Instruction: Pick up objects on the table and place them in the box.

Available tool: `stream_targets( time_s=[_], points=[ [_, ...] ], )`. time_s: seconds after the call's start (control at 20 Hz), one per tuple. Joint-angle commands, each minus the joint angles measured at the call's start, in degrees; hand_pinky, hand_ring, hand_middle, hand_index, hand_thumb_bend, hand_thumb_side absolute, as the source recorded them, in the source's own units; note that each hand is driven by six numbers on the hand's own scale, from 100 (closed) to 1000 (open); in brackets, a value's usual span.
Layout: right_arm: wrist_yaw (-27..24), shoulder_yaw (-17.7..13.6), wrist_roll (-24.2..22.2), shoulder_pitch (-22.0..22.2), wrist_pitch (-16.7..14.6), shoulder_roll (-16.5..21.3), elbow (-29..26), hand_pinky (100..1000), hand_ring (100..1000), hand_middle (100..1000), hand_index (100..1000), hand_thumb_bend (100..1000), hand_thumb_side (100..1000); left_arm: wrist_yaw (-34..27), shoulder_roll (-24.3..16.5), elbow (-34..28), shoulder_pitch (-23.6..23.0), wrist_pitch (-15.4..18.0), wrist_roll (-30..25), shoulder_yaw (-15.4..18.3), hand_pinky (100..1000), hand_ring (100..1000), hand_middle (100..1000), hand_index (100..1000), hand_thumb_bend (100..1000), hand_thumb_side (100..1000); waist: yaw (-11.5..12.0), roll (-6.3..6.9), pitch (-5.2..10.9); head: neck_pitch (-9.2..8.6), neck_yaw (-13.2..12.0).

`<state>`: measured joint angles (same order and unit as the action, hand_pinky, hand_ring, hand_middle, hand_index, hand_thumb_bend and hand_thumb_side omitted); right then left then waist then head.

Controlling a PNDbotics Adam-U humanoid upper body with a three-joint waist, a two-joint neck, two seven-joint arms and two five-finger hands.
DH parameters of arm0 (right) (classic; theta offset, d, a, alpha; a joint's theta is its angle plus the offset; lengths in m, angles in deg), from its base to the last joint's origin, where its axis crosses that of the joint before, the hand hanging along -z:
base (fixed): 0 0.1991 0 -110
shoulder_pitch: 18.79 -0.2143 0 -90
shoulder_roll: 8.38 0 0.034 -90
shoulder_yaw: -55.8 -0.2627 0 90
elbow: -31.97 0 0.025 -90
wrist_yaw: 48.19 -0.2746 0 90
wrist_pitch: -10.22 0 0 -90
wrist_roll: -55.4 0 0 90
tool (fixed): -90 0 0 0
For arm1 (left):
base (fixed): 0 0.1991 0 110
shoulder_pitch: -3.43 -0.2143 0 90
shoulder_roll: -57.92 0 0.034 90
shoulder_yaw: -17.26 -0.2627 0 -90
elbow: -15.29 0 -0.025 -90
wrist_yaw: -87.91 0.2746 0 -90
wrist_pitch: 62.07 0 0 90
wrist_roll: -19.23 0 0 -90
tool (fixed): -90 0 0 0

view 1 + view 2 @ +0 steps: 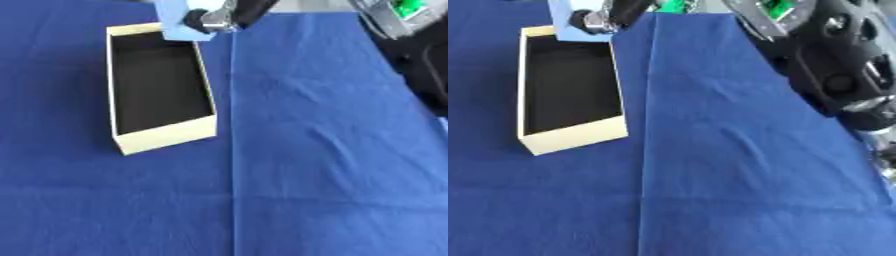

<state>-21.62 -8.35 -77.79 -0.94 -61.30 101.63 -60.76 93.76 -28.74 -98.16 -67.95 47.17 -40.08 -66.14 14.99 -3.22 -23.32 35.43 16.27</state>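
Observation:
A cream box (166,136) with a dark inside lies open on the blue cloth at the upper left. Over its far end hangs a flat light-blue object (175,22), cut off by the top edge. My right hand (213,19) reaches in from the top and holds this object with curled fingers. Only the black and silver fingertips show. Nothing is visible inside the box. The left hand shows in neither view.
My right arm (833,65), black with silver joints, fills the upper right corner. A green patch (674,5) shows at the top edge. The blue cloth (315,170) has a long crease running down its middle.

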Motion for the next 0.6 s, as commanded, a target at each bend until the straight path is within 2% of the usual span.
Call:
stream_targets(
  time_s=[0.05, 0.3, 0.6],
  points=[
    [1.6, -0.3, 1.1, -2.3, -0.7, -2.6, 4.6, 720, 766, 545, 603, 100, 425, -0.5, -0.7, -1.1, 0.6, 0.2, -0.4, -0.1, 483, 741, 609, 738, 100, 682, 0.3, 0.96, 1.79, -0.58, 0.5],
    [3.4, -0.5, 2.7, -3.6, -1.2, -7.8, 11.8, 723, 764, 543, 603, 100, 429, -0.8, -0.4, -1.1, 0.8, 0.2, -0.6, -0.3, 483, 741, 609, 738, 100, 682, 1.3, 0.74, 1.76, -0.80, 1.3],
    [7.1, 0.4, 3.3, -2.2, -2.4, -11.4, 17.8, 719, 763, 544, 603, 100, 429, -1.0, -0.1, -1.1, 0.9, 0.1, -0.8, -0.4, 482, 741, 608, 738, 100, 683, 2.1, 0.38, 1.63, -0.97, 2.0]
  ],
)
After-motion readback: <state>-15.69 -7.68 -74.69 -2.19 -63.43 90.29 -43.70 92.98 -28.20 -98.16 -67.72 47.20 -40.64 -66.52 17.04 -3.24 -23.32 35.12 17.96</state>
